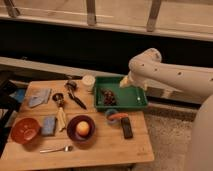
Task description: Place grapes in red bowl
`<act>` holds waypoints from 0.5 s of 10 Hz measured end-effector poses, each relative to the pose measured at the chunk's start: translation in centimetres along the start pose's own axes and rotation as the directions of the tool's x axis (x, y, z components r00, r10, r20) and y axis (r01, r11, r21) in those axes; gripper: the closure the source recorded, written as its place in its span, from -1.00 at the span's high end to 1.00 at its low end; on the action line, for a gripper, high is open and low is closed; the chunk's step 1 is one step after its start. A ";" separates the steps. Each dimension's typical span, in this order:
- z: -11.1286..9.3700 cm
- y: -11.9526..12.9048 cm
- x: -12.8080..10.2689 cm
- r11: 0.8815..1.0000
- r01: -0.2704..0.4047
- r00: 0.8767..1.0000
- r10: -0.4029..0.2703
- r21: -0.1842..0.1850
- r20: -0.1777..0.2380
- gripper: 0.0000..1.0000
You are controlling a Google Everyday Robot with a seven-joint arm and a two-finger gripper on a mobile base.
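Note:
The grapes [108,96], a dark lumpy bunch, lie in the left part of a green tray [134,98] at the back right of the wooden table. The red bowl [25,130] stands at the table's front left, holding nothing that I can see. My white arm reaches in from the right. My gripper [124,83] is at its tip, over the tray's back edge, a little right of and above the grapes. It holds nothing that I can see.
A dark purple bowl [81,128] holds a round orange fruit [83,128]. Around it are a small blue cup [112,116], a black object [127,127], a fork [55,149], a blue sponge [49,125], a blue cloth [39,97], a white cup [88,81] and dark utensils [75,98].

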 end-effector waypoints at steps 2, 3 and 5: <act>1.4 1.7 0.4 0.998 -0.007 1.000 0.005 -0.066 -0.027 0.60; 2.1 2.8 0.5 0.996 -0.009 0.999 0.005 -0.091 -0.040 0.60; 4.6 7.2 0.8 0.985 -0.001 0.997 -0.012 -0.171 -0.078 0.60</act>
